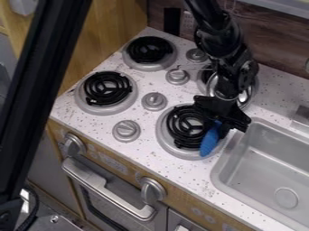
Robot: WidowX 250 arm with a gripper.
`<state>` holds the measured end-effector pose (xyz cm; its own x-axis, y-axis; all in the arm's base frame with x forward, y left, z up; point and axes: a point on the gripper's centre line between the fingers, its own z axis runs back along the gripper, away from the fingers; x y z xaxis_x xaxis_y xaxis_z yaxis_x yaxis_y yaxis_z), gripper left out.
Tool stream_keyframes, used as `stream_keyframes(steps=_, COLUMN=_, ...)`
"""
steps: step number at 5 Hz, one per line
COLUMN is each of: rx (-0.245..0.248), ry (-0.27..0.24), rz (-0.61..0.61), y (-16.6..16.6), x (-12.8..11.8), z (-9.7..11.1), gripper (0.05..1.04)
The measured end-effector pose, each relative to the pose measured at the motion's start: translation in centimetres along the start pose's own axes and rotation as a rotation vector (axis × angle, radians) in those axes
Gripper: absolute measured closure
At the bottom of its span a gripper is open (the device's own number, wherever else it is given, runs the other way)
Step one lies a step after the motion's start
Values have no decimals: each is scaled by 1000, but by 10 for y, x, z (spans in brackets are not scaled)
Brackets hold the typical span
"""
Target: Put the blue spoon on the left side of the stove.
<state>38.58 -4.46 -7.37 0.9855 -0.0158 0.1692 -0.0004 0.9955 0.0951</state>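
Note:
The black gripper (223,119) hangs over the right edge of the front right burner (188,126), close to the sink. Below it, the blue spoon (210,140) slants down and to the left, its blue part lying across the burner's right rim. The spoon's upper end is hidden at the gripper, and I cannot tell whether it is held. On the left side of the stove (142,125) are a front burner (107,89) and a back burner (149,50) with black coils.
Behind the gripper, a shiny metal pan or bowl (246,95) covers part of the back right burner. Several grey knobs (154,101) stand between the burners. The sink (265,162) is at the right, and a black post (43,90) crosses the left foreground.

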Motion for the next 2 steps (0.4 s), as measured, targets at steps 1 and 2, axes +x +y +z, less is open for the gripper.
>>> stream_keyframes(steps=1, rx=15, ry=-13, rz=-3, y=12, x=8, z=14, gripper=739)
stream_keyframes(steps=2, rx=53, ry=-99, rz=43, y=41, x=33, z=47, gripper=741)
